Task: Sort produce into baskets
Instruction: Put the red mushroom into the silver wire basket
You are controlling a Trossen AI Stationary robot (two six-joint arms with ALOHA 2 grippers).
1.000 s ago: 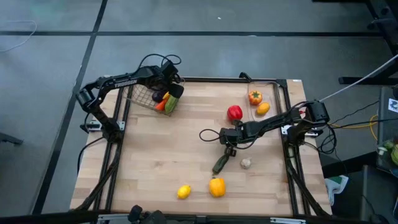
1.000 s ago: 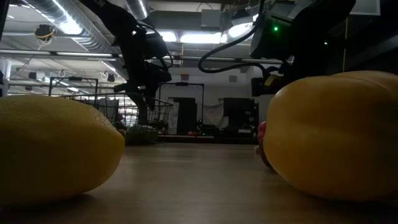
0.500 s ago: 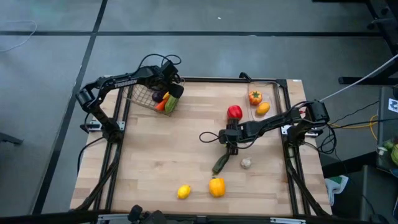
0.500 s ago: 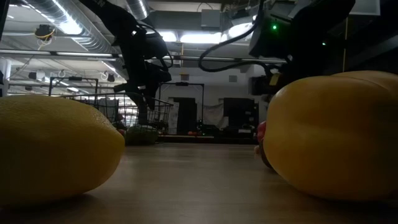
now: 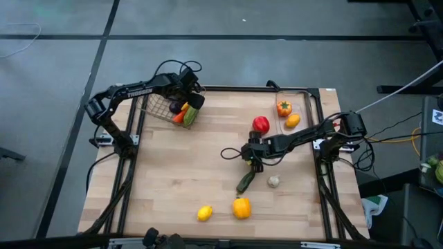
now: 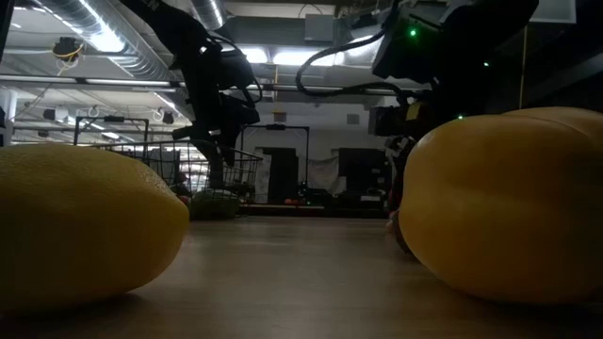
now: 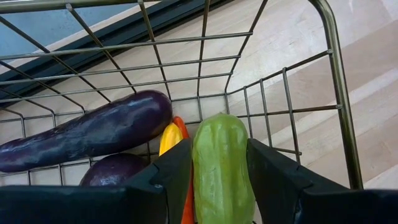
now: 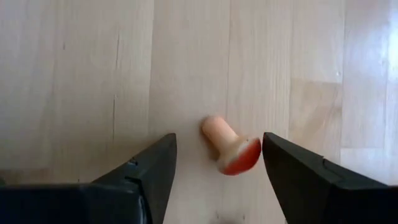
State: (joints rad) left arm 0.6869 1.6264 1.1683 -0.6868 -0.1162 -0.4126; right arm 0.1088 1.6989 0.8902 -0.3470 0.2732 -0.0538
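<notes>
Mushroom: a small toy mushroom (image 8: 229, 145) with a pale stem and red cap lies on its side on the wooden surface (image 8: 74, 81), between the fingers of the right tool (image 8: 219, 168).
Handling: likely light, hard and smooth, so it may roll or squirt out; a pinch across the cap, the widest part, looks safest.
Right tool: open, fingers on either side of the mushroom, touching nothing; in the high view it sits mid-surface (image 5: 253, 155), near the dark green vegetable (image 5: 245, 182) and the garlic bulb (image 5: 274, 182).
Left tool: closed on a pale green vegetable (image 7: 219, 171), held inside the wire basket (image 7: 336, 93) above an eggplant (image 7: 87, 130).
Clear bin: at the far right edge (image 5: 313, 104), holding a tomato (image 5: 284, 108) and an orange fruit (image 5: 293, 120).
Still loose: red pepper (image 5: 261, 124), lemon (image 5: 205, 213), yellow pepper (image 5: 241, 207).
</notes>
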